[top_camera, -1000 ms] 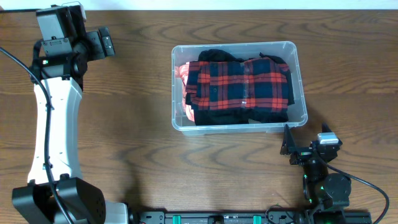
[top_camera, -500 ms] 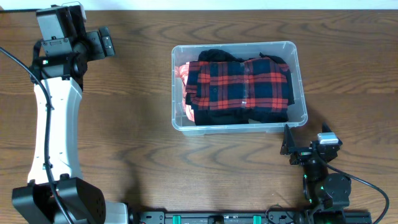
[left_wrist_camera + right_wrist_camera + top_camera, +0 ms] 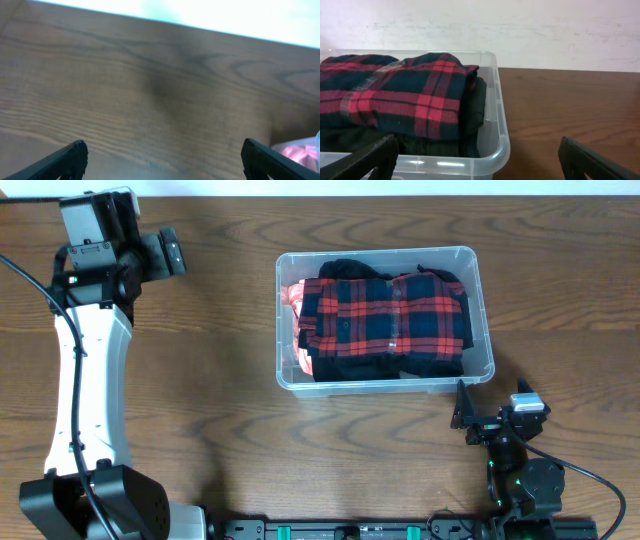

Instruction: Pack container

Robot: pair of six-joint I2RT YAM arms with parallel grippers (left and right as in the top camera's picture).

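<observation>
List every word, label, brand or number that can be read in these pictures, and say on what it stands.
No text can be read in any view.
The container shows no legible label; the folded red plaid shirt lies over most of its base.

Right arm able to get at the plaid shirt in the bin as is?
Probably yes. The right tool stands open just outside the container, which has no lid, and the plaid shirt lies on top.

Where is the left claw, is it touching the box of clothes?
Apart. Overhead view shows the left gripper and the container with a wide stretch of table between them.
</observation>
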